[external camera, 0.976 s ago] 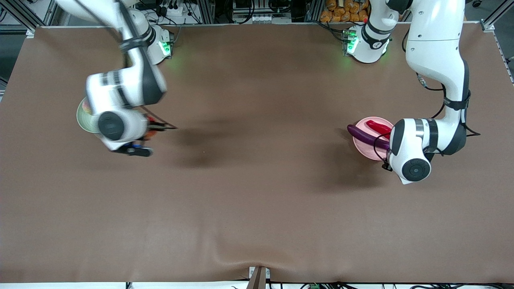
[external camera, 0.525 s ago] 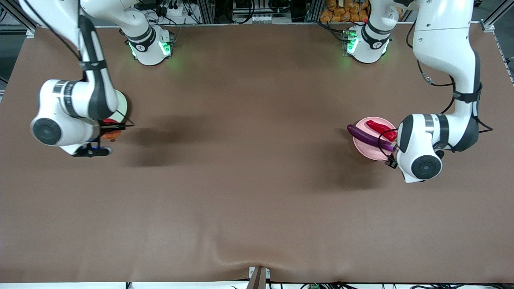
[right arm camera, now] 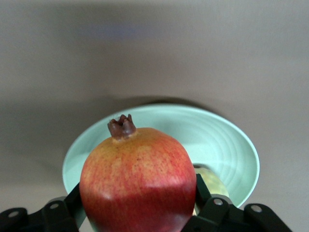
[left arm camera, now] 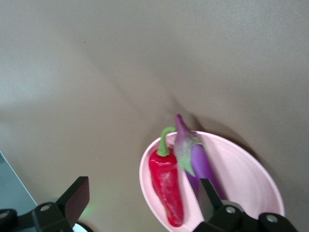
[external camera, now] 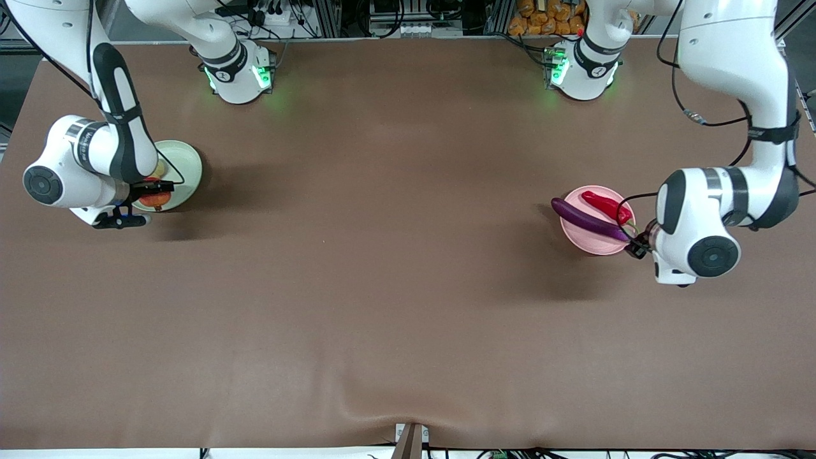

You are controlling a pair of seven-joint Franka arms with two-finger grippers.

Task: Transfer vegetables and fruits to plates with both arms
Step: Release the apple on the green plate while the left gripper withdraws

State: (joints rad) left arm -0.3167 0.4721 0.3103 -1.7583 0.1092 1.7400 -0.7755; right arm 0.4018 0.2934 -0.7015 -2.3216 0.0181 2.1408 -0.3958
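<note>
My right gripper [external camera: 153, 194] is shut on a round red-orange fruit [external camera: 155, 199] with a dark crown [right arm camera: 121, 126], over the rim of the pale green plate [external camera: 186, 167]. The fruit [right arm camera: 137, 179] fills the space between the jaws. A pale yellow-green peach [right arm camera: 212, 180] lies on the green plate [right arm camera: 217, 140], mostly hidden by the arm in the front view. The purple eggplant [external camera: 586, 218] and red chili [external camera: 602, 204] lie side by side on the pink plate [external camera: 590, 243]. My left gripper [left arm camera: 143, 198] is open and empty, over that plate's edge, above the chili [left arm camera: 166, 183] and eggplant [left arm camera: 195, 157].
The brown table cloth [external camera: 395, 255] stretches bare between the two plates. The arms' green-lit bases [external camera: 239, 76] stand along the edge farthest from the front camera. The cloth has a fold at the edge nearest the camera.
The right arm has swung toward its end of the table with the fruit and now hangs over the green plate. The left arm has drawn back from the pink plate, uncovering the eggplant and chili.
</note>
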